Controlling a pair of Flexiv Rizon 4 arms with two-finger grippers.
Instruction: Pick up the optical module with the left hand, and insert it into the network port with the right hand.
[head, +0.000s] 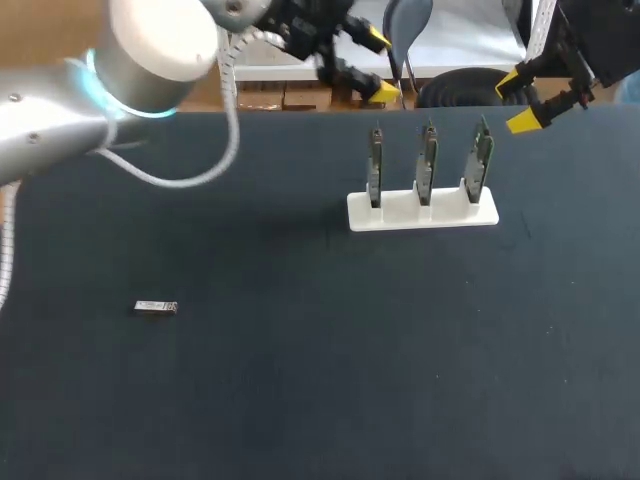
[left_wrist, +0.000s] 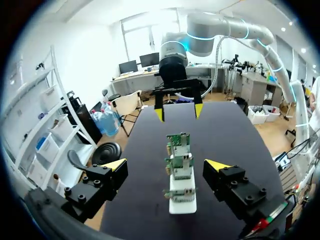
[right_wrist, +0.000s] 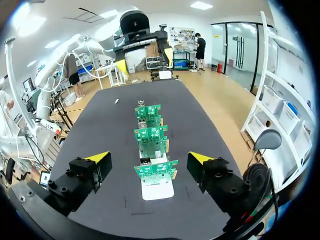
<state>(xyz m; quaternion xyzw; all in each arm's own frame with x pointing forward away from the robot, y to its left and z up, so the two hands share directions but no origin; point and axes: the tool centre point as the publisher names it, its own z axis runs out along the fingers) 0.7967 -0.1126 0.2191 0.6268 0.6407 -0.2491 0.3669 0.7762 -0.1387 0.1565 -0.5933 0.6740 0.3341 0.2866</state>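
Note:
The optical module (head: 155, 307), a small silver bar, lies flat on the dark table at the left, far from both arms; in the right wrist view the module (right_wrist: 116, 101) is a tiny pale speck. Three upright green boards with network ports (head: 427, 160) stand in a white stand (head: 422, 212). My left gripper (head: 380, 66) hovers open behind the stand, empty. My right gripper (head: 517, 100) hangs open and empty at the stand's back right. In the wrist views the row of boards (left_wrist: 179, 162) (right_wrist: 151, 142) sits just ahead of the left gripper (left_wrist: 167, 166) and of the right gripper (right_wrist: 149, 158).
The dark table (head: 300, 380) stretches wide in front of the stand. A white cable (head: 200, 175) loops down from my left arm over the back left of the table. My right gripper (left_wrist: 178, 111) shows beyond the boards in the left wrist view.

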